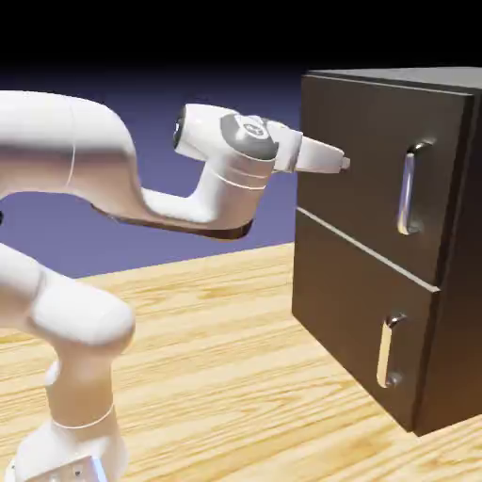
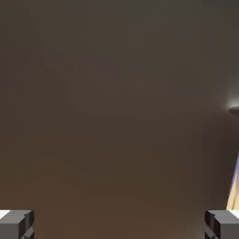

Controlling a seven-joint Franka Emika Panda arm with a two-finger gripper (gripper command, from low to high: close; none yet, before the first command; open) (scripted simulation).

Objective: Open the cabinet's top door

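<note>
The dark cabinet (image 1: 452,235) stands at the right of the exterior view. Its top door (image 1: 362,160) is flush with the front and carries a long vertical silver handle (image 1: 409,193). My gripper (image 1: 343,163) points at the top door's upper left area, close to the panel and well left of the handle. In the hand view the dark door panel (image 2: 116,102) fills the picture. The two grey fingertips (image 2: 16,223) stand far apart at the bottom corners, open with nothing between them. A sliver of the handle's end (image 2: 235,110) shows at the right edge.
Below the top door sits a shorter lower panel (image 1: 348,301) with a smaller silver handle (image 1: 388,350). The wooden table (image 1: 207,377) stretches out before the cabinet. The white arm rises from the lower left.
</note>
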